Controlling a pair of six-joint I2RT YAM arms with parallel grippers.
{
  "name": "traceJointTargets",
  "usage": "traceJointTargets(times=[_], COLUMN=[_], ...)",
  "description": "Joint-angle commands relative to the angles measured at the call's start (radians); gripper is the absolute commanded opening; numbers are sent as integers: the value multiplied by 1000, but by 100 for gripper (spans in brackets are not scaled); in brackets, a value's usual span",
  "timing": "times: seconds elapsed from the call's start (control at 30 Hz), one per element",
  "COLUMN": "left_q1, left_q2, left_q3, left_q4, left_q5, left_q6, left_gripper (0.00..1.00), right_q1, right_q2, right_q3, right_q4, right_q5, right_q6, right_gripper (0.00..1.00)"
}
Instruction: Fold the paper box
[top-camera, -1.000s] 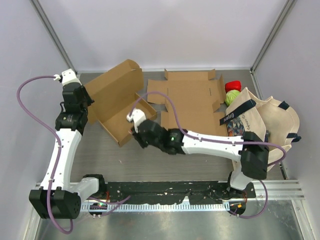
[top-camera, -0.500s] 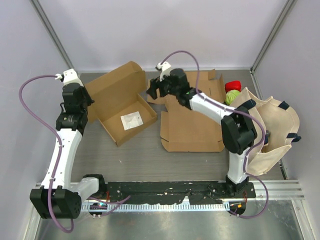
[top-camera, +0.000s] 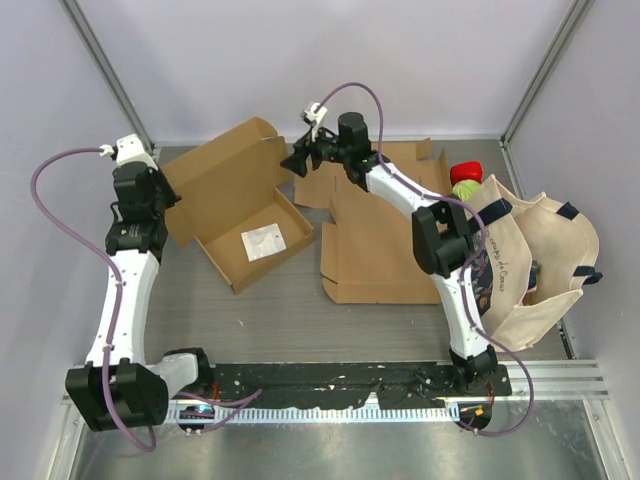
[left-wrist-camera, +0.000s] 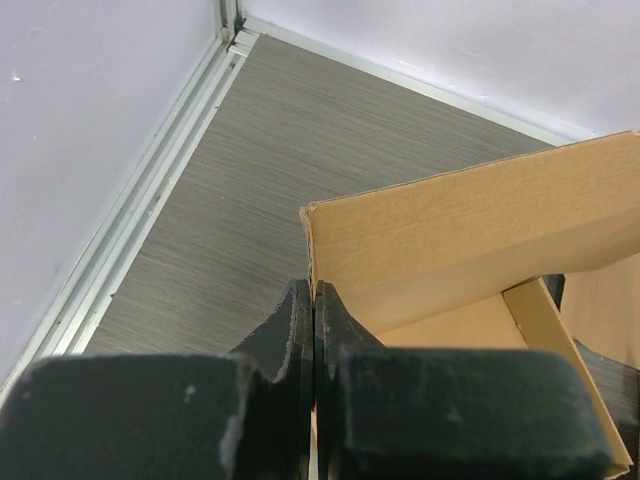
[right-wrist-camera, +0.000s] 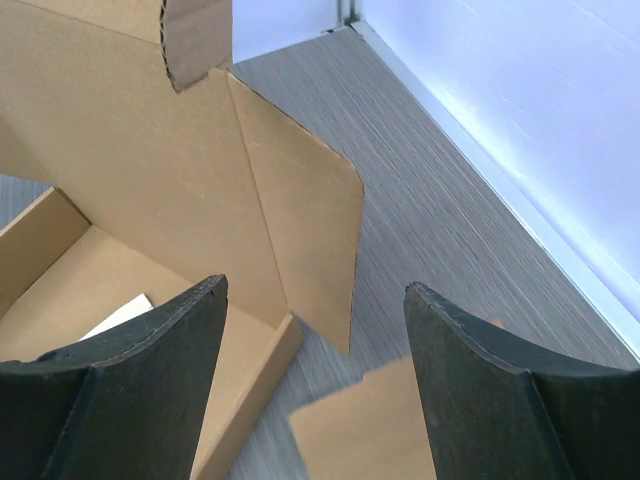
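Observation:
The paper box (top-camera: 255, 240) lies open at the left centre, its lid (top-camera: 215, 170) raised at a slant toward the back. My left gripper (top-camera: 165, 205) is at the lid's left edge. In the left wrist view its jaws (left-wrist-camera: 313, 290) are shut, with the cardboard edge (left-wrist-camera: 470, 240) running in between them. My right gripper (top-camera: 297, 160) hangs open by the lid's right end. The right wrist view shows the gripper (right-wrist-camera: 315, 285) above the lid's side flap (right-wrist-camera: 300, 220), touching nothing.
A flat unfolded cardboard sheet (top-camera: 385, 230) lies right of the box. A white slip (top-camera: 263, 242) rests inside the box. A cloth bag (top-camera: 535, 260) and a red and green item (top-camera: 463, 180) sit at the far right. Walls close in at the back and sides.
My right arm lifted from low over the box's front, swung to the back and opened its jaws by the lid's right end. The left arm shifted slightly left, still shut.

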Motion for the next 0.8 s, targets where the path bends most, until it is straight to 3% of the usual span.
traceJointTargets(times=[0.0, 0.2, 0.3, 0.5, 0.57, 0.7, 0.77], left_q1=[38, 79, 82, 85, 84, 85, 87], left_q2=[25, 30, 30, 31, 34, 34, 31], left_q3=[29, 22, 14, 5, 5, 5, 5], left_q4=[-2, 17, 30, 60, 60, 67, 61], left_q5=[82, 155, 188, 266, 269, 277, 260], left_q6=[-19, -15, 1, 30, 36, 35, 27], left_gripper=[0, 0, 0, 0, 0, 1, 8], right_q1=[4, 2, -1, -4, -4, -4, -4], right_q2=[94, 129, 180, 275, 295, 283, 246], right_q3=[177, 146, 208, 314, 325, 313, 285], right_q4=[17, 144, 184, 278, 325, 324, 324], right_q5=[-123, -210, -242, -279, -290, -273, -263], right_q6=[-17, 69, 119, 241, 298, 313, 318], right_gripper=[76, 67, 59, 58, 53, 32, 25])
